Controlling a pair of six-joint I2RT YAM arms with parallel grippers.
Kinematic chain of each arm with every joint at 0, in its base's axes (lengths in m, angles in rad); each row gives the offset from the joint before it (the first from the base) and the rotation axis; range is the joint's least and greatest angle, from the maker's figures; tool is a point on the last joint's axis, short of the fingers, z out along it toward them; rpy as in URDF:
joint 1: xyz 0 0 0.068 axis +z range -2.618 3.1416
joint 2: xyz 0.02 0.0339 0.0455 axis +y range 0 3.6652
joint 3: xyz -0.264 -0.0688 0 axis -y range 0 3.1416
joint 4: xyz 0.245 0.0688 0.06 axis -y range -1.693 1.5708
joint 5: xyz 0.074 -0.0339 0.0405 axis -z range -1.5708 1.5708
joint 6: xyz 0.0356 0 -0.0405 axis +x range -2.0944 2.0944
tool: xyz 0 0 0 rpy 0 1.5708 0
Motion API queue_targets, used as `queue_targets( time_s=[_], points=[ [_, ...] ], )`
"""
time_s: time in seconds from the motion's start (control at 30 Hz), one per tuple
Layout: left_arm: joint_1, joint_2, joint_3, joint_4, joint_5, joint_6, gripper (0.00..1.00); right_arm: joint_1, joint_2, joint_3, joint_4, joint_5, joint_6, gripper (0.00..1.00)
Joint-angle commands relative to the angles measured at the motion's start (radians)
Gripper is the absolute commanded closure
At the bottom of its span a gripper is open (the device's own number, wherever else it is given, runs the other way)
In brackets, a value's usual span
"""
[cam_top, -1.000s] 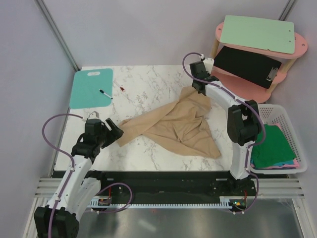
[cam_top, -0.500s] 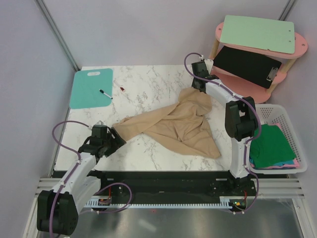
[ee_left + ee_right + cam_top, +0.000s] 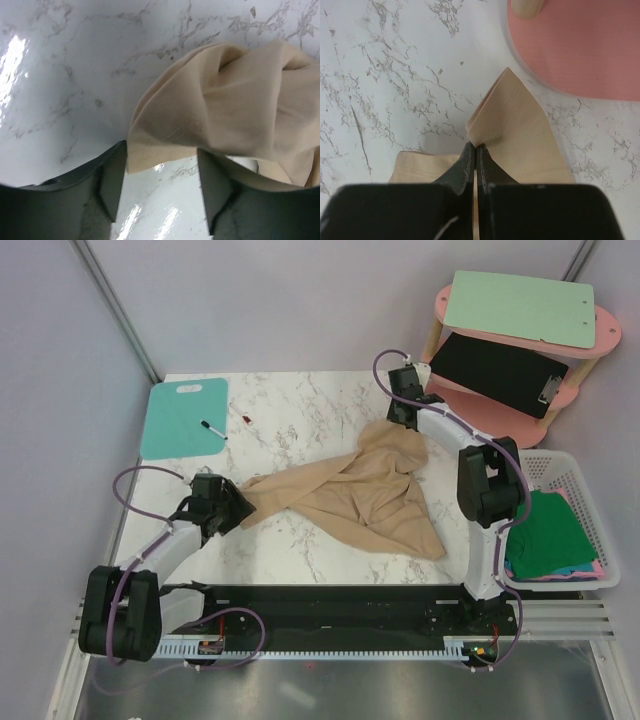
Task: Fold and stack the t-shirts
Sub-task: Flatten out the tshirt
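Note:
A tan t-shirt (image 3: 355, 490) lies crumpled across the middle of the marble table. My left gripper (image 3: 237, 508) is open at the shirt's left corner; in the left wrist view the hem (image 3: 150, 155) lies between the two fingers (image 3: 112, 180), low over the table. My right gripper (image 3: 402, 418) is shut on the shirt's far right corner (image 3: 505, 115), close to the pink shelf's base. More folded shirts, green on top (image 3: 548, 535), sit in the white basket.
A teal cutting board (image 3: 183, 417) with a marker (image 3: 212, 429) lies at the far left. A pink two-tier shelf (image 3: 520, 350) holds clipboards at the far right. The white basket (image 3: 570, 470) stands at the table's right edge.
My left gripper has moved down and to the right, to the shirt's left corner. The right gripper has stayed on the far corner.

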Motion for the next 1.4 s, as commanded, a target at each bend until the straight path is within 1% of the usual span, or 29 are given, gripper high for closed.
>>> queue_targets(
  time_s=[0.0, 0.03, 0.07, 0.13, 0.2, 0.27, 0.3, 0.33, 0.37, 0.43, 0.47, 0.5, 0.6, 0.63, 0.67, 0.73, 0.77, 0.83, 0.87, 0.9, 0.97, 1.0, 1.13, 1.2, 1.27, 1.33, 1.37],
  points=[
    [-0.004, 0.086, 0.018, 0.051, 0.009, 0.007, 0.64, -0.004, -0.083, -0.013, 0.033, -0.01, 0.005, 1.0],
    [-0.004, 0.103, 0.027, 0.052, 0.009, 0.008, 0.79, -0.004, -0.087, -0.015, 0.032, -0.01, 0.005, 1.0],
    [-0.004, 0.104, 0.032, 0.052, 0.017, 0.008, 0.98, -0.004, -0.092, -0.019, 0.032, -0.015, 0.004, 1.0],
    [-0.004, 0.094, 0.042, 0.048, 0.029, 0.022, 0.98, -0.005, -0.112, -0.03, 0.029, -0.016, 0.002, 1.0],
    [-0.004, 0.06, 0.056, 0.003, 0.032, 0.031, 0.98, -0.004, -0.152, -0.052, 0.019, -0.024, 0.001, 1.0],
    [-0.004, -0.03, 0.088, -0.046, 0.006, 0.047, 0.98, -0.005, -0.214, -0.088, 0.016, -0.032, 0.001, 1.0],
    [-0.004, -0.064, 0.105, -0.107, -0.006, 0.048, 0.98, -0.004, -0.241, -0.104, 0.016, -0.038, 0.001, 1.0],
    [-0.004, -0.137, 0.143, -0.136, -0.015, 0.057, 0.98, -0.004, -0.27, -0.119, 0.015, -0.044, 0.002, 1.0],
    [-0.004, -0.168, 0.168, -0.168, -0.038, 0.062, 0.98, -0.004, -0.331, -0.15, 0.013, -0.062, 0.001, 1.0],
    [-0.004, -0.224, 0.251, -0.247, -0.048, 0.079, 0.98, 0.001, -0.4, -0.182, 0.015, -0.07, -0.004, 1.0],
    [-0.004, -0.257, 0.281, -0.27, -0.049, 0.085, 0.98, 0.003, -0.473, -0.209, 0.015, -0.079, -0.005, 1.0],
    [-0.004, -0.268, 0.342, -0.317, -0.051, 0.093, 0.98, 0.01, -0.51, -0.223, 0.015, -0.079, -0.016, 1.0],
    [-0.004, -0.302, 0.444, -0.376, -0.042, 0.119, 0.98, 0.027, -0.664, -0.274, 0.013, -0.091, -0.042, 1.0],
    [-0.004, -0.316, 0.462, -0.402, -0.035, 0.125, 0.98, 0.029, -0.704, -0.288, 0.012, -0.095, -0.054, 1.0],
    [-0.004, -0.331, 0.481, -0.417, -0.031, 0.128, 0.98, 0.032, -0.786, -0.315, 0.006, -0.104, -0.062, 1.0],
    [-0.004, -0.394, 0.528, -0.463, -0.023, 0.133, 0.98, 0.047, -0.866, -0.337, -0.014, -0.125, -0.08, 1.0],
    [-0.004, -0.414, 0.548, -0.48, -0.023, 0.133, 0.98, 0.049, -0.95, -0.357, -0.034, -0.136, -0.091, 1.0],
    [-0.004, -0.483, 0.616, -0.517, -0.025, 0.148, 0.98, 0.049, -1.033, -0.369, -0.059, -0.168, -0.104, 1.0],
    [-0.004, -0.503, 0.643, -0.553, -0.023, 0.157, 0.98, 0.049, -1.116, -0.374, -0.082, -0.177, -0.107, 1.0],
    [-0.004, -0.532, 0.704, -0.583, -0.025, 0.177, 0.98, 0.05, -1.156, -0.375, -0.089, -0.191, -0.107, 1.0],
    [-0.004, -0.554, 0.771, -0.659, -0.034, 0.197, 0.98, 0.05, -1.259, -0.36, -0.115, -0.243, -0.108, 1.0],
    [-0.004, -0.563, 0.836, -0.684, -0.038, 0.211, 0.98, 0.05, -1.285, -0.349, -0.126, -0.26, -0.11, 1.0],
    [-0.004, -0.632, 0.984, -0.764, -0.046, 0.219, 0.98, 0.049, -1.444, -0.29, -0.162, -0.331, -0.099, 1.0],
    [-0.004, -0.646, 1.073, -0.804, -0.042, 0.222, 0.98, 0.05, -1.488, -0.265, -0.175, -0.352, -0.096, 1.0],
    [-0.004, -0.66, 1.165, -0.827, -0.028, 0.223, 0.98, 0.047, -1.531, -0.196, -0.198, -0.404, -0.096, 1.0],
    [-0.004, -0.663, 1.229, -0.862, 0.003, 0.229, 0.98, 0.042, -1.548, -0.109, -0.217, -0.415, -0.094, 1.0],
    [-0.004, -0.661, 1.293, -0.876, 0.008, 0.231, 0.98, 0.032, -1.551, -0.08, -0.23, -0.421, -0.094, 1.0]
  ],
)
